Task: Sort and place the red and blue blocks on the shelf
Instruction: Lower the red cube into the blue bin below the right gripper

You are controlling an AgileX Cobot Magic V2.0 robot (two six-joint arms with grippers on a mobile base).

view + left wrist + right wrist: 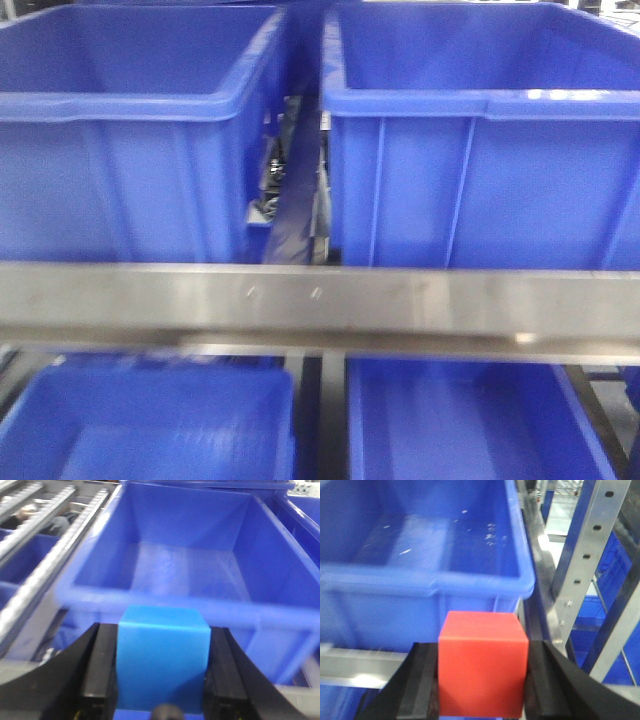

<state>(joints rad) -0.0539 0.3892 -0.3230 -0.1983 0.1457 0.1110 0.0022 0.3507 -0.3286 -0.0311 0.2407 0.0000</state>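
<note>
Left gripper [161,647] pinching small matte blue cube [162,665], right gripper [482,652] pinching small matte red cube [482,672], each facing a large blue plastic tub [165,602] [420,582]; carrying each cube well over its tub wall before releasing seems advisable.

Blue tubs [470,170] above and below the shelf rail [320,305]

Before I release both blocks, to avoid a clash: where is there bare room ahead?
Beyond the blue block, the left-view tub has a bare floor between four walls. Beyond the red block, the right-view tub is bare too. Crowded: the perforated steel post beside its right rim.
</note>
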